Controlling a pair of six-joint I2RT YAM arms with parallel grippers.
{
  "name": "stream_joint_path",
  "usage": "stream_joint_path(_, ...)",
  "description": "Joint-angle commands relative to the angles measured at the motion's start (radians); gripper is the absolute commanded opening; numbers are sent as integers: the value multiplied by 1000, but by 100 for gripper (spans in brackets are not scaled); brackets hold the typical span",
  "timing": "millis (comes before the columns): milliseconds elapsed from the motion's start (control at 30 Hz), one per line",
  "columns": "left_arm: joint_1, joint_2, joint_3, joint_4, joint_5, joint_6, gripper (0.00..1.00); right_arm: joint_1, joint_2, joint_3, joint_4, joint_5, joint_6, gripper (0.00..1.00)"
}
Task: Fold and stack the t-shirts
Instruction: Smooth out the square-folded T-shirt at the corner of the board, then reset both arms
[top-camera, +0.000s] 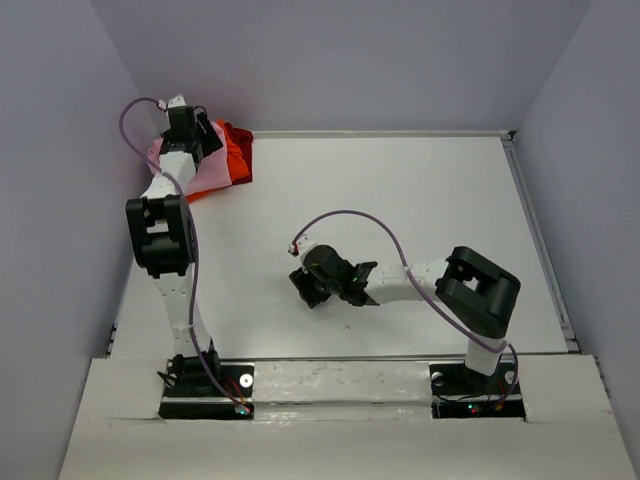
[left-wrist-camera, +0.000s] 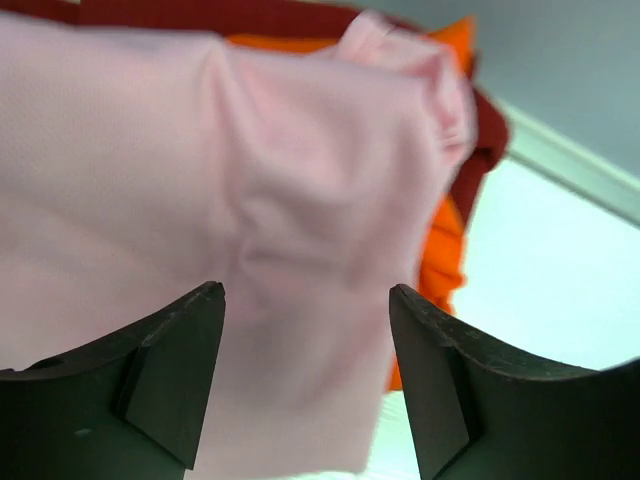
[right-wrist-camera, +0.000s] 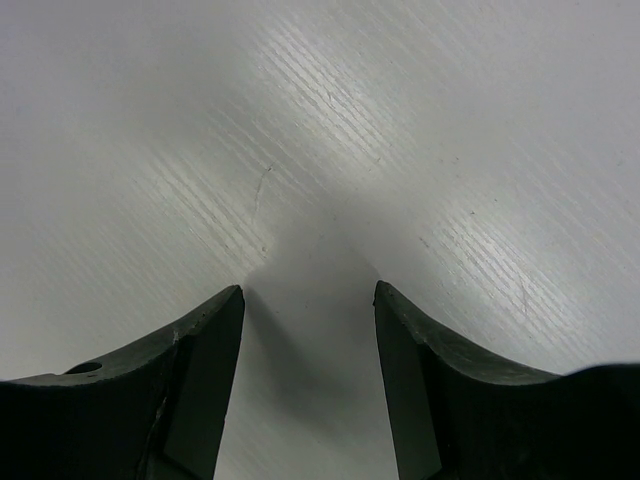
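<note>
My left pincer (left-wrist-camera: 305, 300) spread over pink t-shirt (left-wrist-camera: 150, 150), pinching nothing; right pincer (right-wrist-camera: 308, 292) spread over surface (right-wrist-camera: 420, 120). Risk: deep bite snags orange-red t-shirt (left-wrist-camera: 445, 250) bunched against it.

The left arm (top-camera: 160, 235) covers part of the pink t-shirt (top-camera: 215, 172).

A flat white tabletop (top-camera: 400, 200) with a matte painted surface fills most of the overhead view. Close up it shows fine parallel streaks, a few hairline scratches and a soft grey shadow (right-wrist-camera: 310, 270). A thin pale raised strip (top-camera: 540, 240) borders its far and right edges. Plain lilac-grey walls (top-camera: 350, 60) enclose it on three sides. A scuffed white board (top-camera: 340, 375) lies across the near edge.
</note>
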Motion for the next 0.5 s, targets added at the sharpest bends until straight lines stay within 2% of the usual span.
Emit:
stream_joint_path(0, -39, -273, 69, 42, 19, -21, 76, 37, 64, -64, -81, -144, 43, 60)
stream_joint_path(67, -70, -374, 8, 68, 15, -28, 76, 37, 59, -67, -73, -147, 45, 61)
stream_joint_path(100, -105, -509, -118, 131, -20, -6, 76, 37, 61, -69, -72, -146, 54, 60)
stream_joint_path(133, -139, -511, -119, 131, -21, -6, 76, 37, 61, -69, -72, -146, 55, 60)
stream_joint_path(233, -214, -612, -260, 151, -47, 8, 76, 37, 52, -81, -66, -133, 83, 60)
stream_joint_path(333, -313, -704, -400, 142, -146, 87, 76, 37, -6, -104, -29, -98, 97, 61)
stream_joint_path(367, -387, -731, -491, 153, -198, 100, 76, 37, -28, -116, -26, -84, 100, 61)
stream_joint_path(467, -482, -827, -645, 214, -215, 111, 76, 37, -129, -130, -26, 31, 117, 64)
